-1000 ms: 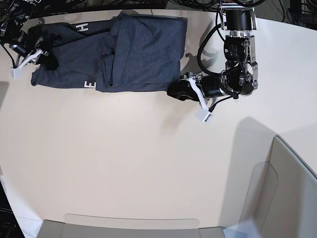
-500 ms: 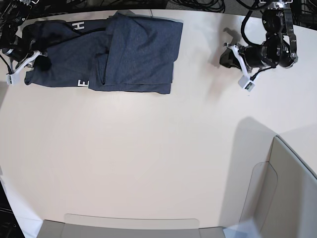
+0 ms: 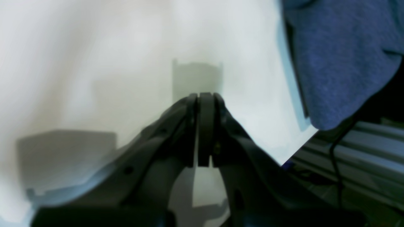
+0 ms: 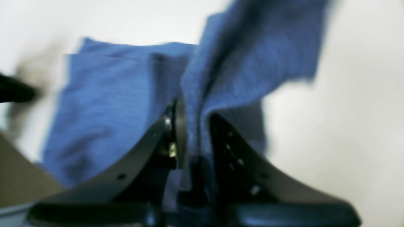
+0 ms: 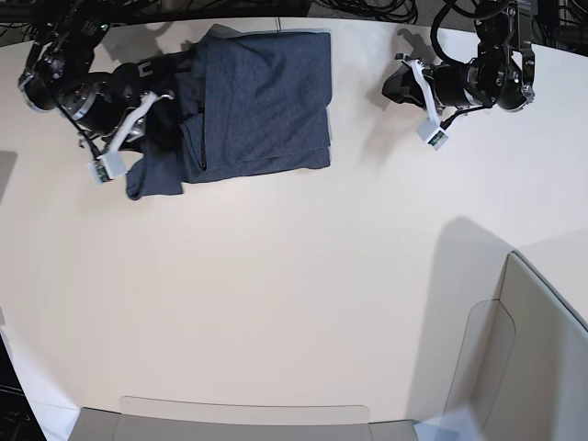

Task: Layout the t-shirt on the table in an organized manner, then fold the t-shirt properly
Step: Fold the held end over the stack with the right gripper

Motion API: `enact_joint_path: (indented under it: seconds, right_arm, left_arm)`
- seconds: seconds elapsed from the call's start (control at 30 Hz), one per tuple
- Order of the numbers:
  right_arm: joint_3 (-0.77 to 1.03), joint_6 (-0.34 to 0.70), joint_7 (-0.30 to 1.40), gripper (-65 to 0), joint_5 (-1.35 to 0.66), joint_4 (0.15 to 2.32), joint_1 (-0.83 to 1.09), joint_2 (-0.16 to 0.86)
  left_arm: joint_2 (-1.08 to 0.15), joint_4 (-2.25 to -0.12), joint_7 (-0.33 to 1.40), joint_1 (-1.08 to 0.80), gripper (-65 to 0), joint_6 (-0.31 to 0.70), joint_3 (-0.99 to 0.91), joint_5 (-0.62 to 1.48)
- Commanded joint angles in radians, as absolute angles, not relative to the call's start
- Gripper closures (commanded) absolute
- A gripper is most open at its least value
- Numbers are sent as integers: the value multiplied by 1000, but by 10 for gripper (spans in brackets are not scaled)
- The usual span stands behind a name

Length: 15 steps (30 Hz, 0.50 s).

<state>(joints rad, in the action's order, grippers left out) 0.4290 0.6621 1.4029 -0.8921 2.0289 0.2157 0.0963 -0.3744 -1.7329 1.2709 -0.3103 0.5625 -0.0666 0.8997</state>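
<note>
Right gripper (image 4: 192, 126): we see its black jaws clamped on a fold of the dark heathered navy-grey cotton t-shirt (image 5: 262, 96), at the cloth's left end in the base view.
Left gripper (image 3: 205, 101): black jaws pressed together, nothing between them, well apart from the shirt's other end.
T-shirt position: bunched near the far edge of the smooth off-white table (image 5: 276, 294), toward the left of the base view.
T-shirt axis: we read the long axis running left to right along that far edge, a narrower dark flap trailing down by the right gripper.
Print: part of a white letter visible just above the right gripper.
</note>
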Motion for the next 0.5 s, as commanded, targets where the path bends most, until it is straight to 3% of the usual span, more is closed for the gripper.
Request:
enact_joint_path:
  seconds: [0.0,0.1,0.47]
  right_arm:
    - [407,661,1396,0,-924,2046,205,74]
    - [325,661,1396,0,-878,2046,205,24]
    - [15,659,1359,0,-756,2045,170,-15]
  left_arm:
    - [-381,-1741,1282,-312,0,561,-68,845]
    - [-378,-1741,1273,-311,0,561,-42,794]
    - [-363,-1687,1239,-306,0,561,15,740]
